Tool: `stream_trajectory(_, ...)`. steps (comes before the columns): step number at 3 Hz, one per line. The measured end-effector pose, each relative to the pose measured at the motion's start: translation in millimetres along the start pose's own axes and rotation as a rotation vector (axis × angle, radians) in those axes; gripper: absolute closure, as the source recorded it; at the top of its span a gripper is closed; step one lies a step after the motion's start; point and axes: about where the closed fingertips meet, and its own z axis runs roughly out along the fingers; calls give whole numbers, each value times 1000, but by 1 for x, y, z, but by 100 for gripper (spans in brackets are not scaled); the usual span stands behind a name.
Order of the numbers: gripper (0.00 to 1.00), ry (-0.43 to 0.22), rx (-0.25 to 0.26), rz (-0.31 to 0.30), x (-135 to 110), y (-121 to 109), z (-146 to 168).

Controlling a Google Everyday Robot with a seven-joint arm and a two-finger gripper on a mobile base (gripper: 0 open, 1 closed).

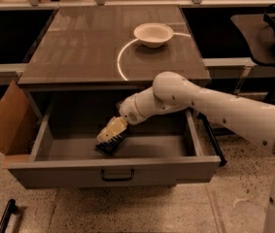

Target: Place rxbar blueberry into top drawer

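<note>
The top drawer (176,172) is pulled wide open, its grey front panel and small dark pull handle facing me. My gripper (110,134) reaches down into the drawer, left of its middle. It is open over the rxbar blueberry (112,144), a dark flat bar that sticks out below the cream fingers and sits at or just above the drawer floor. My white arm comes in from the right, across the drawer's right half.
A white bowl (153,34) stands on the cabinet top (78,52) at the back right, beside a light ring mark. A brown cardboard flap (8,123) hangs off the drawer's left side. A dark bar (6,215) lies on the floor at bottom left.
</note>
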Motion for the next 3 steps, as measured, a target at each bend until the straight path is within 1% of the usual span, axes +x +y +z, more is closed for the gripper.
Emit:
stream_trajectory(1,0,-41,19,-1,-2,1,-5)
stream_trajectory(2,0,-74,62,22,4,14,-34)
stream_trajectory(3,0,-80,101,76,20,35,-78)
